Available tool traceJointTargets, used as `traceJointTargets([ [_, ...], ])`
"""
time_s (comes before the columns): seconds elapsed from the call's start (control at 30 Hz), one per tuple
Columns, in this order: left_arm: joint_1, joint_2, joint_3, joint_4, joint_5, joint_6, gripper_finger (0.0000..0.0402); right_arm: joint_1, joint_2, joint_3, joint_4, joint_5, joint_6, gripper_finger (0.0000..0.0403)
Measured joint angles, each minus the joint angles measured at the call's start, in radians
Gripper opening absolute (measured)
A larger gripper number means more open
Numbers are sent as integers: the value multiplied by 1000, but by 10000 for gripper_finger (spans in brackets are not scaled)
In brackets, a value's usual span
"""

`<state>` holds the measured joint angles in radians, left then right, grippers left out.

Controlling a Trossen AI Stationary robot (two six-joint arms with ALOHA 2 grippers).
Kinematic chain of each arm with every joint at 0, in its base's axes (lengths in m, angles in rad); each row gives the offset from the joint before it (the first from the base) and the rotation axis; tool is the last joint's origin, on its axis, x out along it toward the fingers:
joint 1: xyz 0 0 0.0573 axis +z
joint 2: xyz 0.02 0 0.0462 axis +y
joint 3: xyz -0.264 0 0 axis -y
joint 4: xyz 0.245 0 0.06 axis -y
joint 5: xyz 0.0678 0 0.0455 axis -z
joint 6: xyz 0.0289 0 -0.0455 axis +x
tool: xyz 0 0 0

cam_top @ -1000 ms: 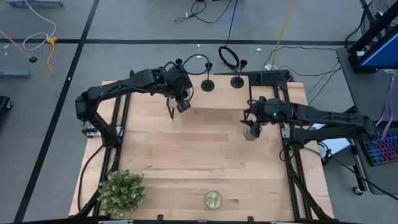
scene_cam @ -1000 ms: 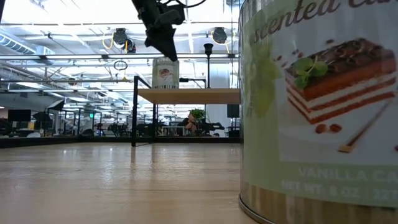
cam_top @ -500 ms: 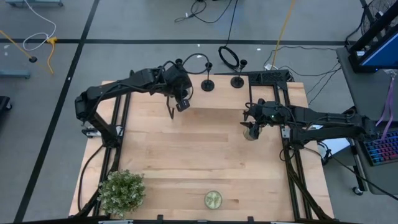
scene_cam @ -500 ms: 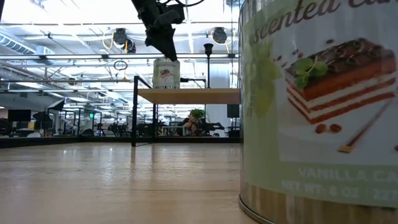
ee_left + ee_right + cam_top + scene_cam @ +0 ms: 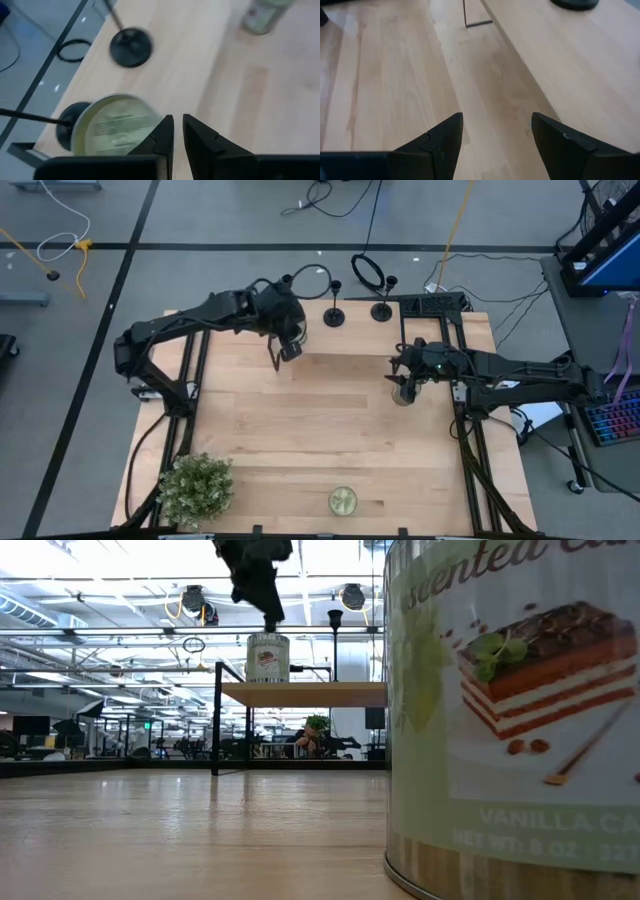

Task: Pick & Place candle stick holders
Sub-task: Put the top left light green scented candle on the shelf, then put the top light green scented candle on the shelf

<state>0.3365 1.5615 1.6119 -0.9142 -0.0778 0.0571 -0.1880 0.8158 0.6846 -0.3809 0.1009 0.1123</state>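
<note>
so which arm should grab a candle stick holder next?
Probably right. The left hand hangs near the far edge, close to the candle stick holders, fingers nearly closed with nothing between them. The right hand is open, farther off, over a candle tin.

Floor [image 5: 250, 220]: grey, black tape lines | cables [image 5: 335, 195] loose | keyboard [image 5: 612, 423] beside table | ceiling lights [image 5: 195, 602] bright
</note>
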Motion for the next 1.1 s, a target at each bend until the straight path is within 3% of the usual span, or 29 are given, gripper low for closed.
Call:
traceJointTargets([
  [0.23,-119,-83,0,3,33,41,47,0,0,0,-7,-18,30,228],
  [0.5,-253,-87,0,-11,25,72,47,64,0,0,-76,-75,166,228],
  [0.8,-288,-86,0,-21,24,77,47,146,1,-5,-319,241,552,228],
  [1.1,-264,-86,0,-20,23,103,47,153,27,-137,-124,157,680,204],
])
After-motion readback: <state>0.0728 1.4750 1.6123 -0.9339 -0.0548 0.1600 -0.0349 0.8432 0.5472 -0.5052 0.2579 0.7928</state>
